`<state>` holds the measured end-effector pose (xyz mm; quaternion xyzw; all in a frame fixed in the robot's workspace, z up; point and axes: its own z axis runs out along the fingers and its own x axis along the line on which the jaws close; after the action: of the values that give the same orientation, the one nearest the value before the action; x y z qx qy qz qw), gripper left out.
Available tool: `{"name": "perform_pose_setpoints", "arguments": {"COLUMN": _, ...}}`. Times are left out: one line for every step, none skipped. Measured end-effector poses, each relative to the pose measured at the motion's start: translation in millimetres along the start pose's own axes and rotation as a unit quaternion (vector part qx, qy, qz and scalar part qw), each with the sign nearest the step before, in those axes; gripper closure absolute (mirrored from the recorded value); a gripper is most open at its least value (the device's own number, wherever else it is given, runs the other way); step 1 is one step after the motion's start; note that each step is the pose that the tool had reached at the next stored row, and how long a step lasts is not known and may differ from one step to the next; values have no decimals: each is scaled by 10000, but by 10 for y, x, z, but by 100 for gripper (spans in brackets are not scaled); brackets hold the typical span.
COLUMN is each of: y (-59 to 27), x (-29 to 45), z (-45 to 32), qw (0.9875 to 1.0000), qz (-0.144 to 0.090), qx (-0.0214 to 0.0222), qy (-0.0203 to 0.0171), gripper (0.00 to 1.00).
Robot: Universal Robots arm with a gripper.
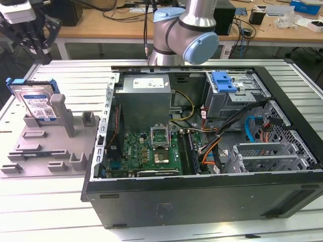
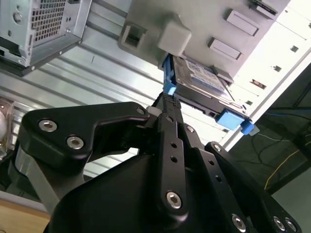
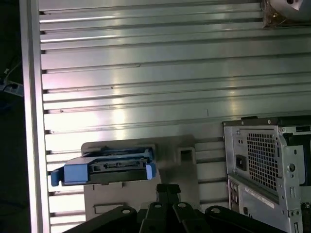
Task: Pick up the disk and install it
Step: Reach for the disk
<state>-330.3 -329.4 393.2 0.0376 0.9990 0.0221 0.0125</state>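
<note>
— Disk [image 1: 36, 101] position, please?
— It is on the exterior view's left, well apart from the open computer case [image 1: 202, 201]. The disk stands on edge in a grey fixture [image 1: 55, 146] on the slatted metal table [image 1: 40, 206]. It is tilted back, with its white-and-blue label facing the near side. Its blue carrier shows along the top and the edges.
— And the gripper?
— The gripper [image 1: 35, 45] hangs above the disk, over the far left part of the table, with clear air between the two. It has hold of nothing.
— How wide is it?
— Closed. In the second wrist view the two black fingers meet at the gripper [image 2: 167, 103] tip with nothing between them. The first wrist view shows the gripper [image 3: 167, 188] drawn together in the same way.
— What do those cameras show of the disk?
— In the second wrist view the disk [image 2: 201, 80] sits in the fixture [image 2: 194, 29] beyond the closed tips. In the first wrist view the disk [image 3: 109, 165] is seen edge-on, with blue carrier ends at both sides.
— Inside the case?
— A grey power supply [image 1: 144, 96] sits at the far left of the case and a green motherboard [image 1: 151, 151] nearer. A blue latch piece [image 1: 224, 81] lies on the drive cage at the far right.
</note>
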Motion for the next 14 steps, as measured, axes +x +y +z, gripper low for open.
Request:
{"name": "perform_pose_setpoints", "arguments": {"y": 10, "x": 37, "z": -1, "qw": 10000, "qz": 0, "qx": 0, "qy": 0, "gripper": 89}}
{"name": "perform_pose_setpoints", "arguments": {"y": 18, "x": 70, "z": -1, "qw": 10000, "qz": 0, "qx": 0, "qy": 0, "gripper": 89}}
{"name": "perform_pose_setpoints", "arguments": {"y": 40, "x": 156, "z": -2, "qw": 10000, "qz": -1, "qx": 0, "qy": 1, "gripper": 89}}
{"name": "perform_pose_setpoints", "arguments": {"y": 54, "x": 211, "z": -2, "qw": 10000, "qz": 1, "qx": 0, "qy": 0, "gripper": 89}}
{"name": "perform_pose_setpoints", "arguments": {"y": 66, "x": 266, "z": -3, "qw": 10000, "qz": 0, "qx": 0, "qy": 0, "gripper": 89}}
{"name": "perform_pose_setpoints", "arguments": {"y": 75, "x": 312, "z": -3, "qw": 10000, "qz": 0, "qx": 0, "qy": 0, "gripper": 89}}
{"name": "perform_pose_setpoints", "arguments": {"y": 81, "x": 346, "z": -4, "qw": 10000, "qz": -1, "qx": 0, "qy": 0, "gripper": 89}}
{"name": "perform_pose_setpoints", "arguments": {"y": 90, "x": 392, "z": -5, "qw": 10000, "qz": 0, "qx": 0, "qy": 1, "gripper": 89}}
{"name": "perform_pose_setpoints", "arguments": {"y": 96, "x": 428, "z": -5, "qw": 10000, "qz": 0, "qx": 0, "qy": 0, "gripper": 89}}
{"name": "perform_pose_setpoints", "arguments": {"y": 101, "x": 463, "z": -5, "qw": 10000, "qz": 0, "qx": 0, "qy": 0, "gripper": 89}}
{"name": "perform_pose_setpoints", "arguments": {"y": 107, "x": 504, "z": -5, "qw": 10000, "qz": 0, "qx": 0, "qy": 0, "gripper": 89}}
{"name": "perform_pose_setpoints", "arguments": {"y": 114, "x": 551, "z": -6, "qw": 10000, "qz": -1, "qx": 0, "qy": 0, "gripper": 89}}
{"name": "perform_pose_setpoints", "arguments": {"y": 119, "x": 583, "z": -6, "qw": 10000, "qz": -1, "qx": 0, "qy": 1, "gripper": 89}}
{"name": "perform_pose_setpoints", "arguments": {"y": 128, "x": 639, "z": -6, "qw": 10000, "qz": 0, "qx": 0, "qy": 0, "gripper": 89}}
